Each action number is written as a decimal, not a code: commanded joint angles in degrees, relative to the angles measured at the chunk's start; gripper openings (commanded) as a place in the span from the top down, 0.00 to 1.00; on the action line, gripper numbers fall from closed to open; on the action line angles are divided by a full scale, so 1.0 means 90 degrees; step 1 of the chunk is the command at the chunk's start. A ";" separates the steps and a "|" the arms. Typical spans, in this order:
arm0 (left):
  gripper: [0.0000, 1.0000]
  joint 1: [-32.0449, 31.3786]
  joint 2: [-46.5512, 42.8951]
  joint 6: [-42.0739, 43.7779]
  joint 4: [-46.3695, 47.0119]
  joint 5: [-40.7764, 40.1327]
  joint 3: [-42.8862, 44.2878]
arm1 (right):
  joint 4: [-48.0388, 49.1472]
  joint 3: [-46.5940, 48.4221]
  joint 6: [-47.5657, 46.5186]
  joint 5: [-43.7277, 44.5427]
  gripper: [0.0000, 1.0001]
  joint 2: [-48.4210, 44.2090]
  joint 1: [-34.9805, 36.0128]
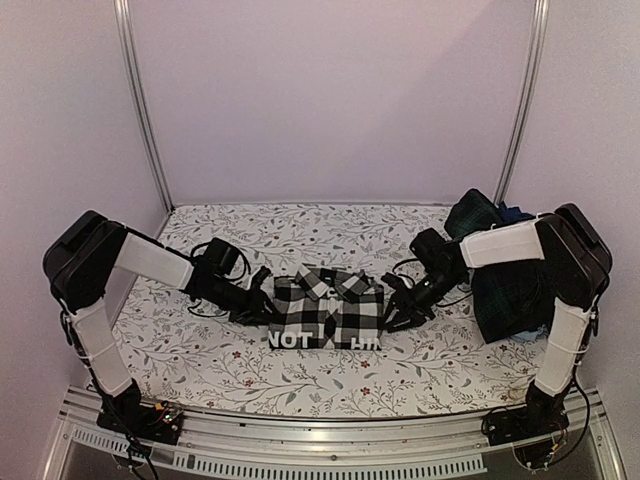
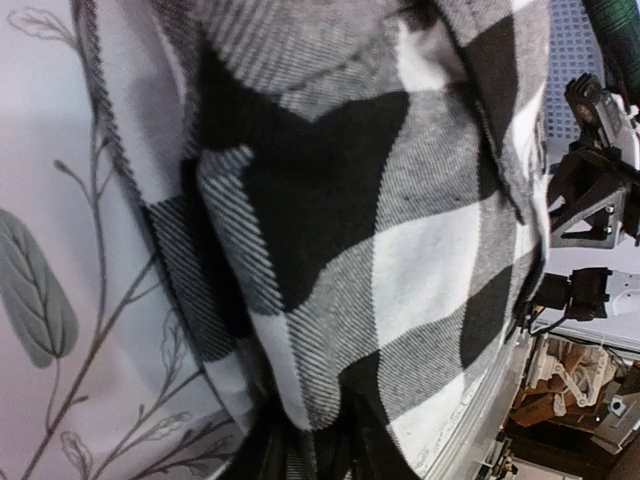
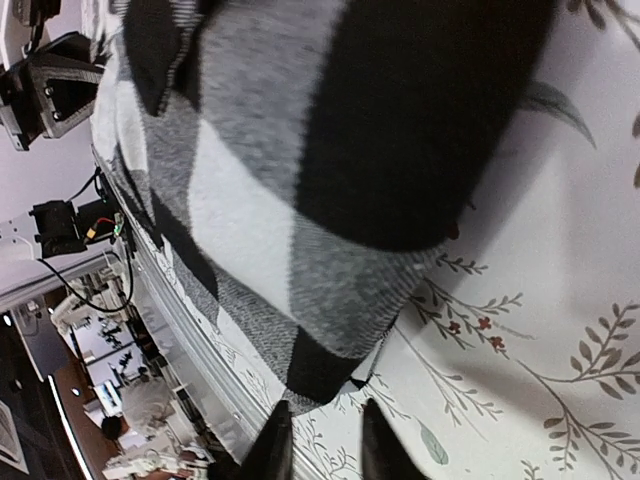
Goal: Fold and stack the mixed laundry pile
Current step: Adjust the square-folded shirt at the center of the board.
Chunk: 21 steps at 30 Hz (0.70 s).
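While the black-and-white checked shirt (image 1: 328,305) is lying folded mid-counter (image 1: 250,372), away from the pile (image 1: 500,280), the left end effector (image 1: 262,305) is opening at its edge, probably to square it. The right end effector (image 3: 320,425) is sitting narrowly parted at the corner; whether it has cloth, nobody can tell.

Bare floral covering (image 1: 300,225) around checked shirt (image 1: 328,305)

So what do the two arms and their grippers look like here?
Both match. The left arm and right arm have white box-shaped links between bulky black joint housings, with thin black cables looping near the wrists. The left gripper and right gripper are black, each with two narrow dark fingers.
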 commanded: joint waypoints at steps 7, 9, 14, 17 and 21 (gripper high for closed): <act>0.58 0.0484 -0.0387 0.0098 0.0020 -0.0187 0.0525 | -0.0047 0.1335 -0.0217 0.0564 0.55 0.0112 -0.0493; 0.59 0.0537 -0.0189 0.0125 -0.0067 -0.0181 0.0795 | -0.0035 0.1511 -0.0194 0.0572 0.55 0.0340 -0.0587; 0.59 0.0549 0.0273 0.0111 -0.0020 -0.0102 0.1263 | 0.0067 0.1829 -0.0214 0.0452 0.58 0.0880 -0.0610; 0.66 0.0539 0.0526 0.0089 -0.0006 -0.0054 0.1408 | 0.0176 0.1983 -0.0091 0.0330 0.59 0.1152 -0.0607; 0.79 0.0549 0.0679 0.0107 0.0039 0.0010 0.1473 | 0.0185 0.2227 -0.0013 0.0274 0.67 0.1439 -0.0600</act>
